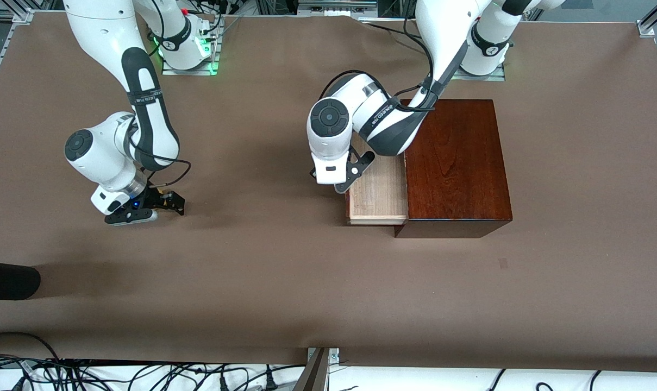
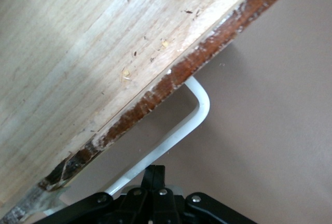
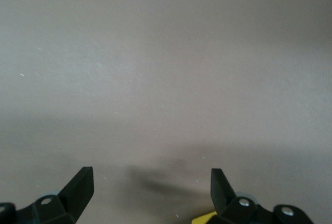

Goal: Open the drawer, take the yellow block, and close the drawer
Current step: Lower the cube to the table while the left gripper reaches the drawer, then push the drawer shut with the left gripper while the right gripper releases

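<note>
Drawer (image 1: 377, 193): part open; left gripper (image 2: 154, 175) pinched on white handle (image 2: 194, 112). Closing step likely; push inward. Right gripper (image 1: 143, 209) spread, moving, yellow block (image 3: 205, 219) peeking beside its finger.

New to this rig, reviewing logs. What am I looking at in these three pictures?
Two white robot arms work at a brown table. The big picture comes from a high camera facing them; the other two come from a camera on each wrist. On the table stands a dark wooden box with its drawer partly pulled out. The left gripper is shut at the drawer's white handle. The right gripper moves open over bare table. A yellow sliver shows by one finger, too little to identify.
</note>
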Tool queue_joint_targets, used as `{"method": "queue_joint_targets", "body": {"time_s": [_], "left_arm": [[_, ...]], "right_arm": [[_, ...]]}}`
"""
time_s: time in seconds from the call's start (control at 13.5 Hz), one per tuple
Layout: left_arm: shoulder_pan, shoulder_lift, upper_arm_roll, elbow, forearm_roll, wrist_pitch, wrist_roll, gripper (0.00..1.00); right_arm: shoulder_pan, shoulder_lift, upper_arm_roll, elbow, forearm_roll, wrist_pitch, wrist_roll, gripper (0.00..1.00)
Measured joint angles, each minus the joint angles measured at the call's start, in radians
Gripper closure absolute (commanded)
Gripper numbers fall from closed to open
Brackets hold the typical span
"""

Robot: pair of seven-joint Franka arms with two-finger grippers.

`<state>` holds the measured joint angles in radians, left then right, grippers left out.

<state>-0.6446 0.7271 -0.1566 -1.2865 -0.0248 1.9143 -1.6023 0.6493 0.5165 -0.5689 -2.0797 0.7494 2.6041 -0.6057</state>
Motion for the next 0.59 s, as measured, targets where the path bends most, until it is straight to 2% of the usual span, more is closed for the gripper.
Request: {"method": "queue_joint_targets", "body": {"time_s": [0.37, 0.59], "left_arm": [[0.055, -0.045, -0.019, -0.038, 0.001, -0.054, 0.143, 1.00], [0.095, -0.098, -0.018, -0.122, 0.035, -0.082, 0.225, 1.00]], "right_arm": [[-0.014, -0.015, -0.004, 0.100, -0.223, -0.124, 0.198, 0.00], [-0.092, -0.091, 0.070, 0.155, -0.414, -0.234, 0.351, 0.00]]}}
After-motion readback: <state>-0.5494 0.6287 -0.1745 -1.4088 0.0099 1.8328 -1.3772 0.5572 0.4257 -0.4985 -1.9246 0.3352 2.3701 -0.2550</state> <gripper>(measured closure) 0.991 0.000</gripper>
